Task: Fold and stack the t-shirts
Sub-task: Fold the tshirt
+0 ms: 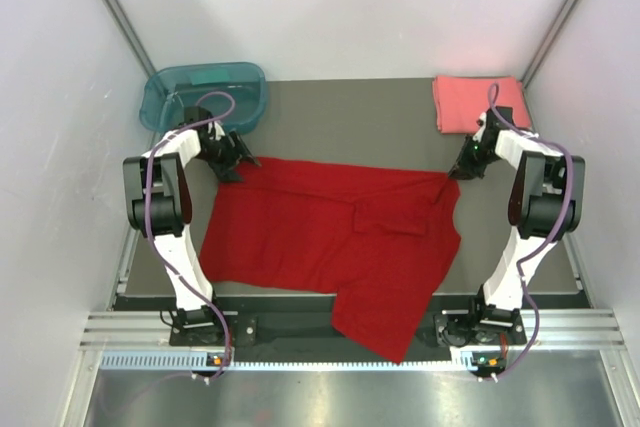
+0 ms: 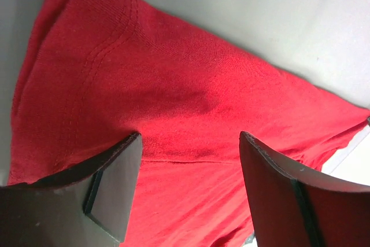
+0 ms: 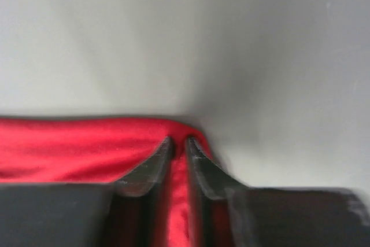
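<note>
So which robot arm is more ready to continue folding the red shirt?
Right arm, probably. The right gripper is pinched shut on a far corner of the red shirt, so it could lift and fold at once. The left gripper hangs open over the cloth, gripping nothing.

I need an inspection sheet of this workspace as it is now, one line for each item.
Surface: dark grey table, partly covered by cloth.
Job's things: red t-shirt partly folded, one part hanging over the near edge; coral-pink t-shirt folded at the far right corner.
Clutter: teal plastic tub at the far left corner.
Grippers: left gripper open over the red t-shirt; right gripper shut on its edge.
Cables: purple cables run along both arms; the left one loops near the tub.
Surroundings: white walls; metal rail at the near edge.
</note>
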`<action>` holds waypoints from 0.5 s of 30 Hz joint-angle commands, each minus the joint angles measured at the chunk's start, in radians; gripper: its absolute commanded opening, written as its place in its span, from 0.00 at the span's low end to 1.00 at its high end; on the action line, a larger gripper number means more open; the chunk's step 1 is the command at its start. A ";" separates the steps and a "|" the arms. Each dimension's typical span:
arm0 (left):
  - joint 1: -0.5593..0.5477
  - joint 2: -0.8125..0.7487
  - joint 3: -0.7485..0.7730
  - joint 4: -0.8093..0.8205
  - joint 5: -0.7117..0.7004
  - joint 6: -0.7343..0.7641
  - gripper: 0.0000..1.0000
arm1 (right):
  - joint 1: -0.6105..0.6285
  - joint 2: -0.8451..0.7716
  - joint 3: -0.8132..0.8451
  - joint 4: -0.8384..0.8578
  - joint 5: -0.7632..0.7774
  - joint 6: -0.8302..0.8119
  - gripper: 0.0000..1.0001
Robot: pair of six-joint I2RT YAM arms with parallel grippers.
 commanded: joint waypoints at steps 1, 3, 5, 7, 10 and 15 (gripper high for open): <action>-0.004 -0.020 0.017 -0.022 -0.013 0.037 0.73 | 0.004 -0.007 0.068 -0.055 0.071 -0.063 0.22; -0.010 -0.072 0.011 -0.032 -0.026 0.051 0.74 | 0.011 -0.065 0.076 -0.121 0.107 -0.066 0.37; -0.031 -0.110 -0.004 -0.044 -0.033 0.063 0.74 | 0.019 -0.141 0.073 -0.169 0.130 -0.066 0.46; -0.071 -0.184 -0.030 -0.047 -0.046 0.065 0.74 | 0.030 -0.201 0.029 -0.218 0.115 -0.063 0.48; -0.149 -0.294 -0.119 -0.017 -0.035 0.048 0.75 | 0.069 -0.327 -0.078 -0.229 0.045 -0.064 0.52; -0.310 -0.458 -0.287 0.074 0.002 -0.036 0.75 | 0.171 -0.487 -0.342 -0.120 -0.159 -0.010 0.63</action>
